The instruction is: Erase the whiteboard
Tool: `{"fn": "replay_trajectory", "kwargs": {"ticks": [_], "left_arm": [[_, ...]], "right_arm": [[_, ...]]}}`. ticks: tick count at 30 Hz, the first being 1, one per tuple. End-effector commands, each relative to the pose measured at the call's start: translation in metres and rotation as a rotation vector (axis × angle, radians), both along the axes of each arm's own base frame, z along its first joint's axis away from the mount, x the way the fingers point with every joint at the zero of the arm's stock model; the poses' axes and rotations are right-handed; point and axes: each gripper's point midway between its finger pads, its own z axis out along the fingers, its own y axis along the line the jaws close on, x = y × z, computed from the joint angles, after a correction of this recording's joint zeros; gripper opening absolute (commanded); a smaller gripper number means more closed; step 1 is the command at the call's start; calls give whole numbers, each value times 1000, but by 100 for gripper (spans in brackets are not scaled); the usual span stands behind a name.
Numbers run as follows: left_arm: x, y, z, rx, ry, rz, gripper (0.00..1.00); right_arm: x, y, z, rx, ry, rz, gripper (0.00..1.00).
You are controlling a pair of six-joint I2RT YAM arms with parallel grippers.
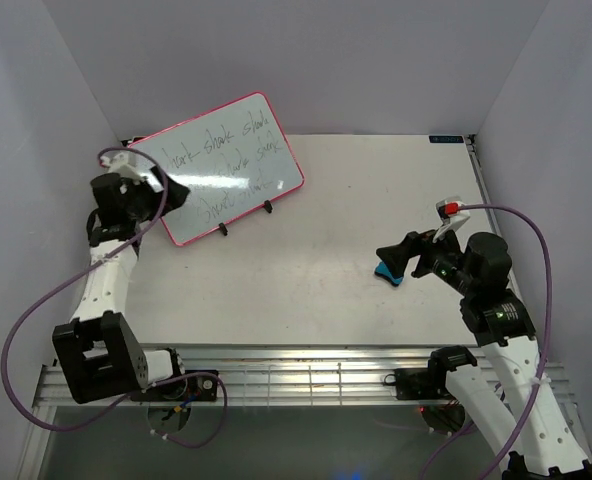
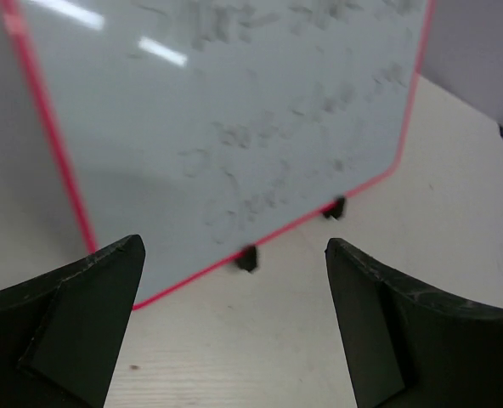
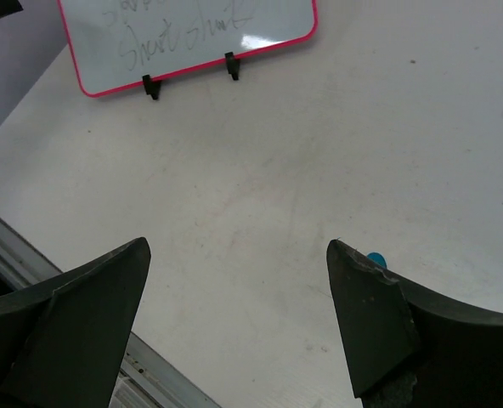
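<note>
The whiteboard [image 1: 221, 165] has a pink-red frame and dark handwriting. It stands tilted on two small black feet at the back left of the table. My left gripper [image 1: 174, 190] is open and empty, right at the board's near left corner. The left wrist view shows the board [image 2: 234, 119] close ahead, beyond the gripper [image 2: 234, 255]. My right gripper [image 1: 394, 258] is open and empty, low over the table just above the blue eraser [image 1: 387, 273]. In the right wrist view a sliver of the eraser [image 3: 376, 258] shows beside the right finger [image 3: 366, 314], and the board [image 3: 183, 38] is far off.
Grey walls close in the table at the back and both sides. A metal rail [image 1: 306, 380] runs along the near edge between the arm bases. A purple cable [image 1: 536, 260] loops off each arm.
</note>
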Motion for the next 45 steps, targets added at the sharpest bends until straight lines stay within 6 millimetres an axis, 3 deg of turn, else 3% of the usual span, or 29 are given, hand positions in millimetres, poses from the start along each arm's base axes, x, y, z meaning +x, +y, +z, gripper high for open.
{"fn": "replay_trajectory", "kwargs": {"ticks": [1,2,4,7,9,10,15,19,23,24,30,31,37,45], "left_arm": [[8,55,45,-35,-220,78,98],[6,66,37,-24,-225,128,98],[7,93,43,9,-261,207,98],[16,108,43,56,-273,198,98],[25,118,29,87,-246,190,98],[34,123,12,65,-207,164,98],[62,128,-9,7,-200,39,98],[63,164,-18,2,-191,92,98],[70,160,-28,-58,-194,2,98],[71,151,-41,-109,-175,-54,98],[86,138,-63,-188,-158,-130,98],[88,129,-71,-201,-146,-158,98],[91,111,-81,-243,-173,-232,98],[99,102,-86,-333,-168,-335,92]], "right_arm": [[-13,25,24,83,-100,164,90],[-14,29,25,97,-95,183,90],[-17,36,20,110,-68,227,90],[-23,44,19,111,-61,278,90],[-24,44,19,90,-71,283,90],[-25,45,24,83,-84,288,90],[-40,56,27,81,-94,386,90],[-44,56,23,75,-95,386,90],[-42,56,24,66,-98,380,90],[-41,55,25,63,-97,379,90],[-29,46,14,-3,-57,296,90],[-28,46,13,-5,-56,292,90],[-25,49,6,-9,-9,300,90],[-23,53,-4,-12,27,301,90]]}}
